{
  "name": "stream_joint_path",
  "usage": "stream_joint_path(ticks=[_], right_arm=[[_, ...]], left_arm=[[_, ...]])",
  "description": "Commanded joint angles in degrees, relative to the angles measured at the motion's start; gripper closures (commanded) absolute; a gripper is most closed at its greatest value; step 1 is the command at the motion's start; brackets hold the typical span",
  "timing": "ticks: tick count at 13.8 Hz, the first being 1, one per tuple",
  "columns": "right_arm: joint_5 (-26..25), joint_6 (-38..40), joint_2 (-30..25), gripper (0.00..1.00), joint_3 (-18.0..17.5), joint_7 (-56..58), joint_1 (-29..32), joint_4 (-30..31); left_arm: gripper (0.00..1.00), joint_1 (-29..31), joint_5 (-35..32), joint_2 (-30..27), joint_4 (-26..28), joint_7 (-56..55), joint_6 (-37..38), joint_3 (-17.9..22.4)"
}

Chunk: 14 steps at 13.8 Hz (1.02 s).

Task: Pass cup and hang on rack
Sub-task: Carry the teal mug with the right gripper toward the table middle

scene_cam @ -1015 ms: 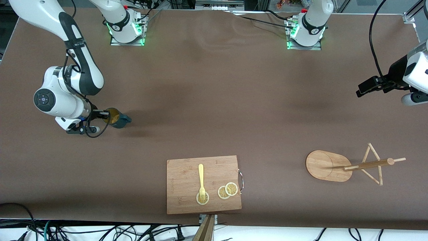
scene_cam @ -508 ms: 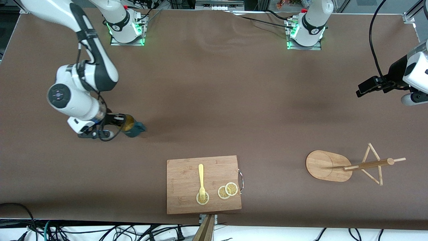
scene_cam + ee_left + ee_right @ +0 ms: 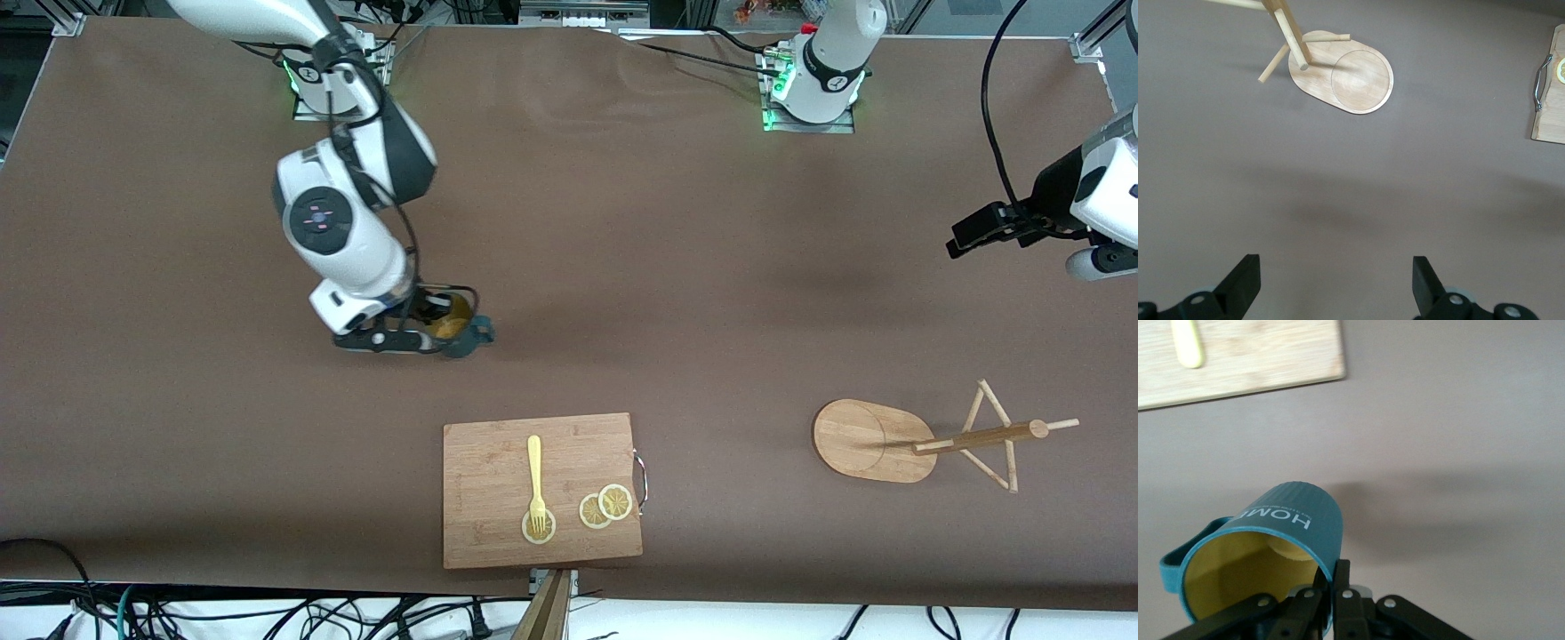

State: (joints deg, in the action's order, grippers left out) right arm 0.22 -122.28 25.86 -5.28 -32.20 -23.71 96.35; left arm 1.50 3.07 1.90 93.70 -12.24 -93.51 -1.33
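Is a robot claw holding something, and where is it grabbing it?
The right claw pinches the cup by its rim wall. The left claw holds nothing.

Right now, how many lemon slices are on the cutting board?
3. One lies under the fork's tines; two overlap beside it, toward the board's metal handle.

Cutting board [image 3: 498,471] bears a fork [image 3: 535,476] and lemon slices [image 3: 605,505]
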Motion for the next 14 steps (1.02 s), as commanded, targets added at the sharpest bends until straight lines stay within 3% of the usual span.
stream_joint_path(ticks=[1,9,14], right_arm=[[0.7,2.1,5.9,1.0,0.5,-3.9,-5.2,-8.1],[2.8,1.4,15.0,1.0,0.4,-16.6,-17.4,-19.0],[3.0,-0.7,17.6,1.0,0.5,-17.3,-24.2,-19.6]], left_arm=[[0.0,-0.4,-1.2,-0.3,0.0,0.4,0.5,0.4],[0.0,-0.5,-1.3,-0.3,0.3,0.4,0.7,0.3],[0.0,-0.9,-1.3,-0.2,0.2,0.3,0.7,-0.2]])
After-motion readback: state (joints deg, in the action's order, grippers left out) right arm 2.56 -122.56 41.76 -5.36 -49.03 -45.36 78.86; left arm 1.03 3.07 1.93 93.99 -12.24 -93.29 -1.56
